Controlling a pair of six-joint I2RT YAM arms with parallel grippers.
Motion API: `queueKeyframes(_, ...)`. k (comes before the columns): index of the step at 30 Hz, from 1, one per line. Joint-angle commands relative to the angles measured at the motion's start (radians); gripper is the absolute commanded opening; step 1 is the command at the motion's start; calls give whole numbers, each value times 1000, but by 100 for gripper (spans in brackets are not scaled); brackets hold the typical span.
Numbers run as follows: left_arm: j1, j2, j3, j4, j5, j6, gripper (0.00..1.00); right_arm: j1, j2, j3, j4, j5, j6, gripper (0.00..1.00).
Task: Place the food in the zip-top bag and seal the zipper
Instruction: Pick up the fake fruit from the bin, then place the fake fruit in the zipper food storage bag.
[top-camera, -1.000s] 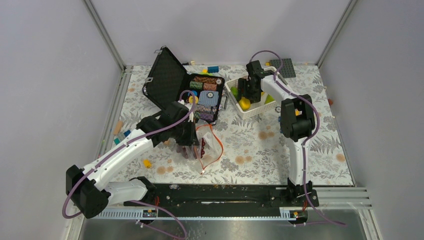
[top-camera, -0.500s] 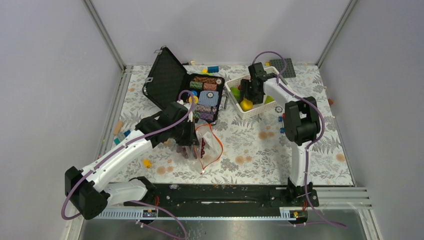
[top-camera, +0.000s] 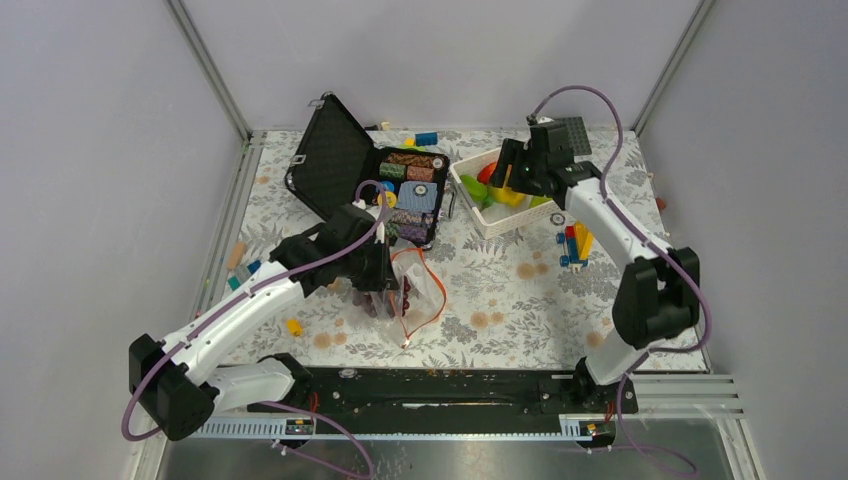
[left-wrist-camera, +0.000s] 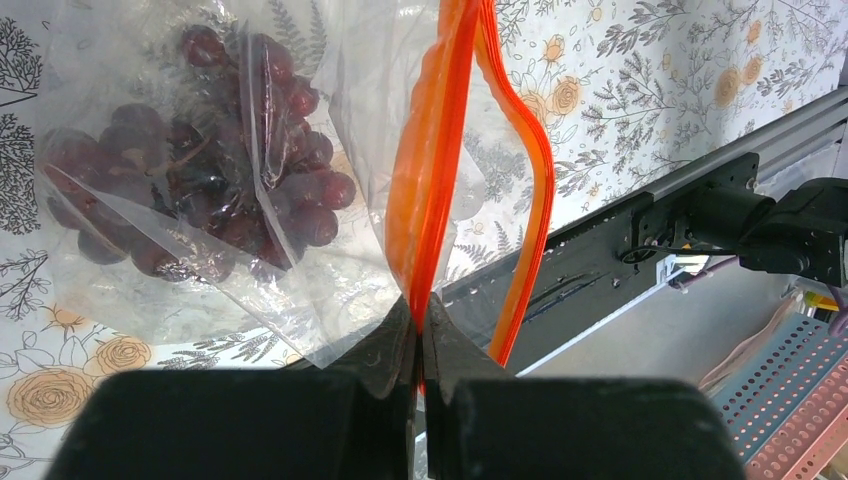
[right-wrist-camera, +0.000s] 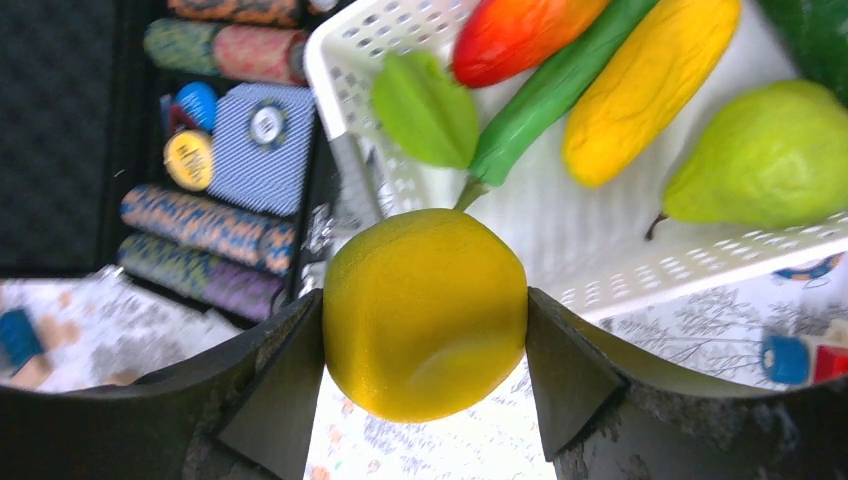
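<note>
Left gripper (left-wrist-camera: 420, 345) pinches the bag's (left-wrist-camera: 330, 290) orange zipper (left-wrist-camera: 430, 180), mouth gaping, grapes (left-wrist-camera: 230, 190) inside, right by the black case (top-camera: 395, 185). Right gripper (right-wrist-camera: 425, 330) clamps a yellow fruit (right-wrist-camera: 425, 300) over the basket (right-wrist-camera: 345, 60) edge. Pear (right-wrist-camera: 770, 160), cucumber (right-wrist-camera: 560, 85) and mango (right-wrist-camera: 510, 35) lie inside.

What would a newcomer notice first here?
The round yellow fruit fills the right wrist view, clamped between the fingers of the right gripper beside the white basket that holds the other toy food. Near the table's middle, the left gripper pinches the orange zipper of the clear zip-top bag, its mouth gaping and dark grapes already inside. Behind it, a black case stands open.
</note>
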Motion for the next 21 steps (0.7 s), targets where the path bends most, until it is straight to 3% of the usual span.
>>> queueKeyframes(1,-2,-36,-5,37,-28,-3,0,-2,-144,-129,144,-213,53,27)
queueKeyframes(8,-3,-37,-2,39,-37,-6,0,66,-312,-332,290,-567,97,27)
queueKeyframes(13,-3,-39,3,37,-34,-3,0,257,-368,-387,327,-624,83,27)
queueKeyframes(17,-3,-47,0,38,-33,0,0,332,-377,-484,492,-665,158,26)
queueKeyframes(21,-2,-51,4,22,-35,7,0,427,-364,-530,525,-642,161,26)
